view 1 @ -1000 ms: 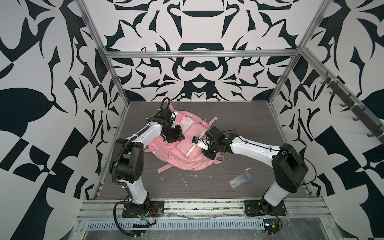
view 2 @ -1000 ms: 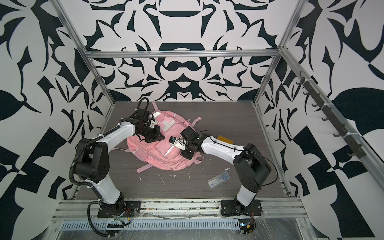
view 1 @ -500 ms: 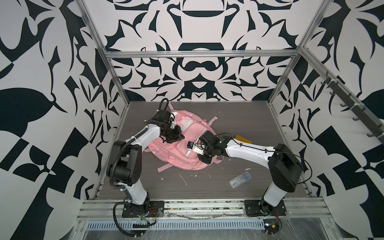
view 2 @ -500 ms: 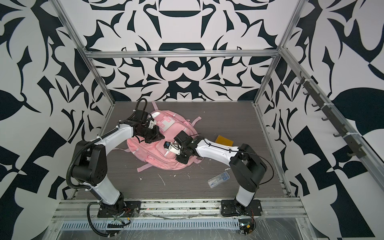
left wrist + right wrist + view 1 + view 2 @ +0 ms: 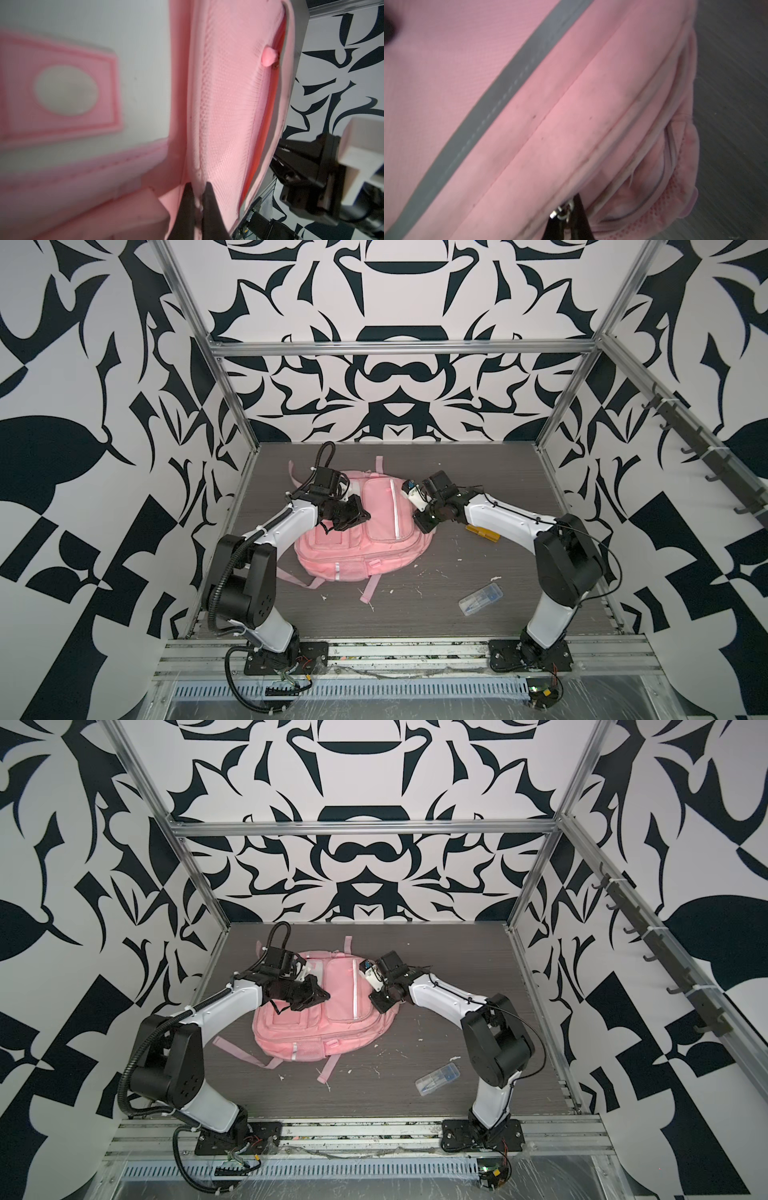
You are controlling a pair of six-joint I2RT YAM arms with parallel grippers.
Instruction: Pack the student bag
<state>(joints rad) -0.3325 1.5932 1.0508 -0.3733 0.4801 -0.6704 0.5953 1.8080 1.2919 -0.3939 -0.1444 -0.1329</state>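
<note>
Pink student bag (image 5: 365, 547) is lying flat on surface (image 5: 415, 614), centre-back, btwn both arms. L fingers (image 5: 185, 207) clamping a fold of its pink fabric; R fingers (image 5: 580, 220) clamping its zip pull (image 5: 562, 212) at bag's right edge.

The bag (image 5: 361, 547) filled the middle of the table (image 5: 415, 622), the one big obstacle between my left claw (image 5: 351, 516), pinched on its top fabric, and my right claw (image 5: 424, 524), pinched on a zip pull (image 5: 563, 209) at its right edge. Behind the bag the table lay bare up to the back wall (image 5: 395, 406). In front it lay open too, save for loose straps (image 5: 368, 593), a clear case (image 5: 481, 599) toward the front right and a yellow block (image 5: 482, 532) just beside my right arm (image 5: 498, 514).
</note>
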